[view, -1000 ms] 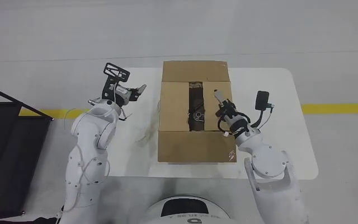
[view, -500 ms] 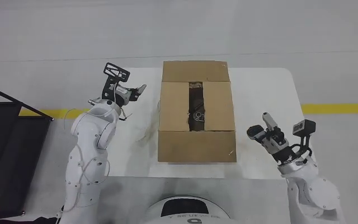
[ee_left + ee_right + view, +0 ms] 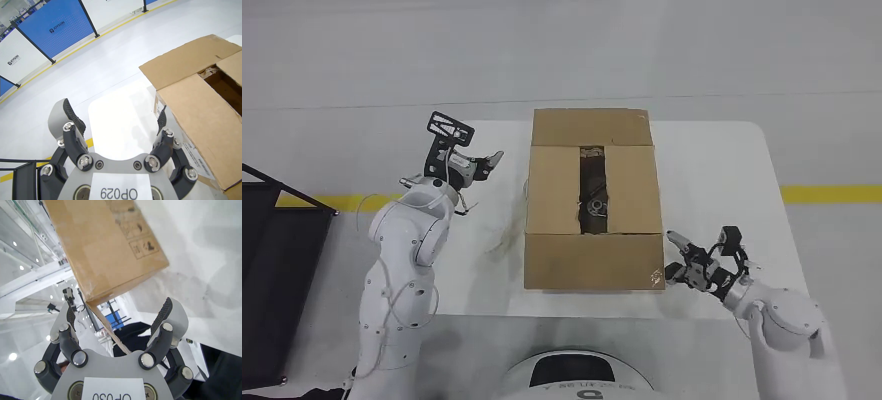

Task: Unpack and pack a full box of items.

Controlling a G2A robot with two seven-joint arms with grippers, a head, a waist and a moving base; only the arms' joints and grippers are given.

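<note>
At the middle of the worktop (image 3: 712,160) sits the cardboard box (image 3: 554,190). Its top flaps are folded in but parted, and a dark slot (image 3: 593,180) between them shows contents I can't identify. The left claw (image 3: 115,108) hangs spread wide and empty beside the far left corner, clear of the flaps. The right claw (image 3: 674,254) is also spread and empty, low by the near right corner, in line with a cardboard edge. My read: it's placed to catch that edge. Unpacking not yet begun.

The left end effector (image 3: 114,108) and the right end effector (image 3: 119,304) each have fingers spread wide, holding nothing
</note>
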